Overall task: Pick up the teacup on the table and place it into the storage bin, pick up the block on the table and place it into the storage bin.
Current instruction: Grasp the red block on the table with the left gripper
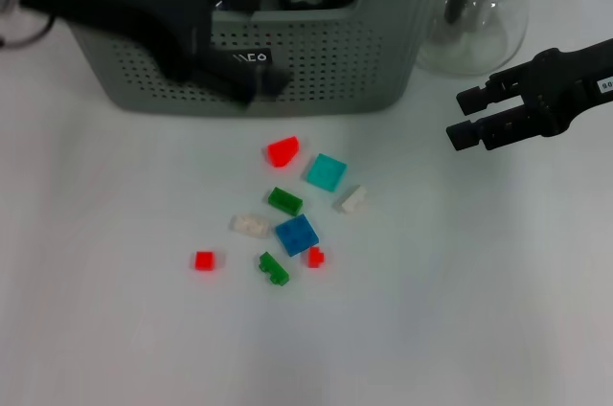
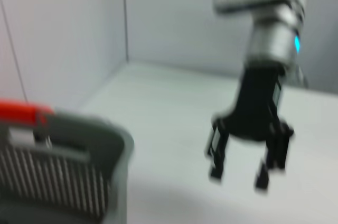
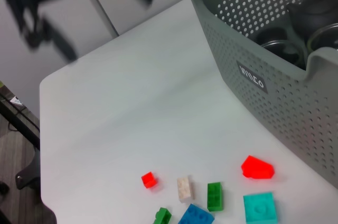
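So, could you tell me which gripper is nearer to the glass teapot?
Right. The right gripper hovers just in front of the glass teapot; the left gripper is across the storage bin's front wall.

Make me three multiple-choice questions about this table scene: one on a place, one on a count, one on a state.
1. Where does the glass teapot stand relative to the bin?
A. Inside it
B. Beside it, on the robot's right
C. In front of it, among the blocks

2. How many red blocks lie on the table?
A. One
B. Five
C. Three

3. What state is the right pincer in?
A. Open, holding nothing
B. Shut on a blue block
C. Shut on a cup

Answers:
1 B: the teapot sits on the table just past the bin's right end.
2 C: there is one red wedge and two small red pieces.
3 A: its fingers are apart with nothing between them.

The left pincer is in front of the bin's wall.
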Controlling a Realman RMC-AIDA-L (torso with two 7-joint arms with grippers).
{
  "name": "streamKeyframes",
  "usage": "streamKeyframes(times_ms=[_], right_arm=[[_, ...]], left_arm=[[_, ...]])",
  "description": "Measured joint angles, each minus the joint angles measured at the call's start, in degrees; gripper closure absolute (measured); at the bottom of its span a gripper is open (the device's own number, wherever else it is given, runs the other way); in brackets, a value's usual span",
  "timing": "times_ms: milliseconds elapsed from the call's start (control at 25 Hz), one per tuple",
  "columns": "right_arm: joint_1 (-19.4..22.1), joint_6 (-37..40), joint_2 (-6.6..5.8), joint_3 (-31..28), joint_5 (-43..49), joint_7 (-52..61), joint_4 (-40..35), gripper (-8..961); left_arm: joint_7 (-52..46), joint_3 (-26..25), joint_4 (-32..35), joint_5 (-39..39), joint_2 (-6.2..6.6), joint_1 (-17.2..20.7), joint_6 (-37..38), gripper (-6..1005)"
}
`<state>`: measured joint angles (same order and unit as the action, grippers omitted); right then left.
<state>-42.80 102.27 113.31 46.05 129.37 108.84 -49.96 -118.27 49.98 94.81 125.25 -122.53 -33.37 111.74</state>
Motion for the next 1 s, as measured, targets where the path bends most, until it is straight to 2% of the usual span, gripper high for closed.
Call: streamKeyframes(times_ms=[40, 240, 480, 520, 800, 1000], right_arm=[[0.0, -0.1, 0.04, 0.0, 0.0, -0.1, 0.0, 267], [0.1, -0.9, 0.39, 0.4, 0.0, -0.5, 0.1, 267], [0.2, -1.0, 0.61, 0.4, 0.1, -0.3, 0.1, 267], [0.2, -1.0, 0.65, 0.4, 0.1, -0.2, 0.2, 267], [0.2, -1.0, 0.75, 0.1, 0.1, -0.1, 0.2, 268], [0.2, -1.0, 0.77, 0.0, -0.1, 0.0, 0.1, 268]], left_arm=[[0.2, 0.5, 0.2, 0.8, -0.15, 0.4, 0.0, 101], [3.2, 7.3, 0.1, 14.5, -2.15, 5.1, -0.2, 94], [2.8, 14.9, -5.0, 24.7, -2.23, 5.4, -1.0, 95], [2.7, 15.8, -5.4, 25.3, -2.26, 5.3, -1.1, 95], [-2.5, 30.7, -10.5, 29.2, -2.27, 4.6, -9.4, 96], [-4.2, 36.9, -12.8, 30.5, -2.28, 3.8, -14.7, 96]])
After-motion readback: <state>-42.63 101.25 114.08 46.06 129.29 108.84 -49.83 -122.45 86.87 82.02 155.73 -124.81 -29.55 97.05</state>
